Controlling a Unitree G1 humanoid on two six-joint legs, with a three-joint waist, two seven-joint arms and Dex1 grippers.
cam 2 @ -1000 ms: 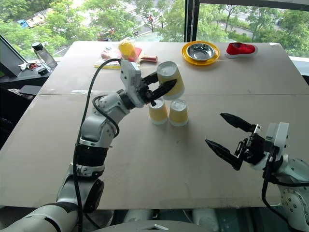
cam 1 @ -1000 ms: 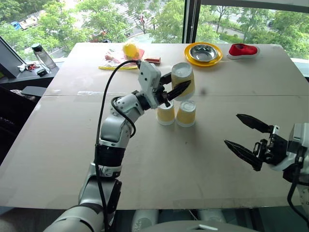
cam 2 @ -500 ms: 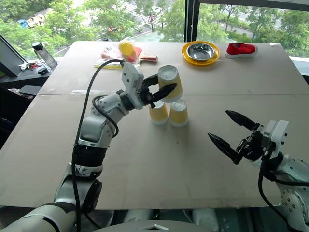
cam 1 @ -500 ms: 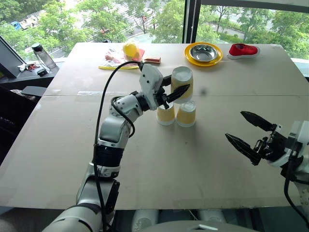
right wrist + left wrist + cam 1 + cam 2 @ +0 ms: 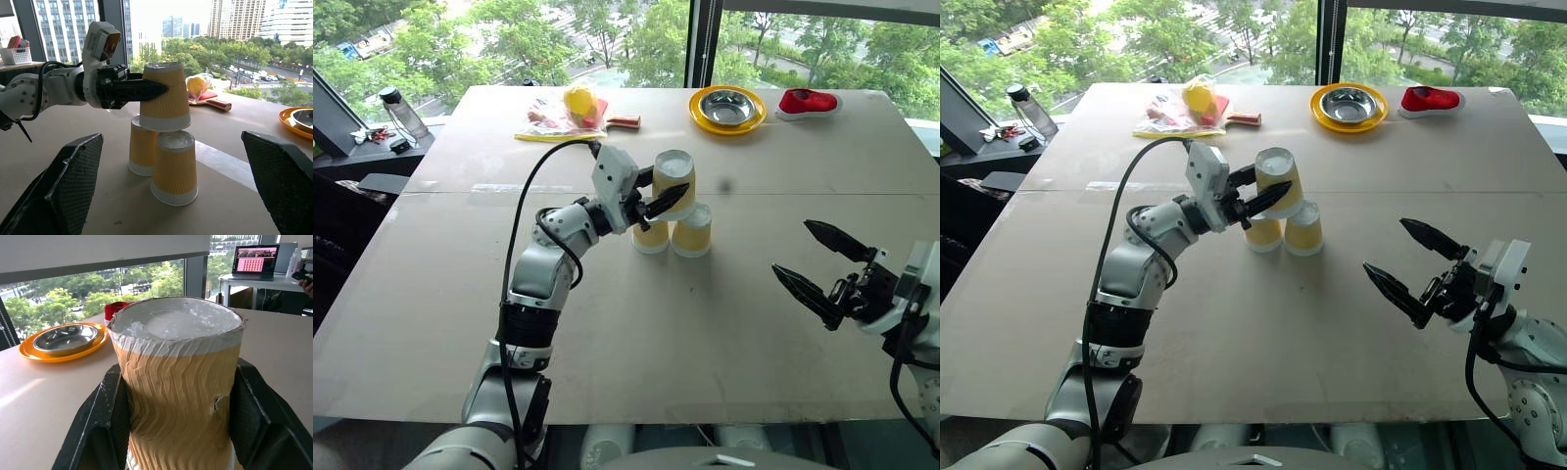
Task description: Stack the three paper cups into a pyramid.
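On the tan tabletop at frame centre, our left gripper clenches the third ribbed yellow-tan paper cup, which we centre over the two base cups before releasing, our right gripper gaping empty at lower right.

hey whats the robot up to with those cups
It is building a cup pyramid. The left gripper has its jaws shut on the third paper cup, upside down, just above the two base cups, which stand side by side on the table. The right gripper waits open, off to the side.

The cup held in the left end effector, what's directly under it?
Under the held cup stand two upside-down paper cups side by side on the table. The held cup covers part of the rear one's base; contact is unclear.
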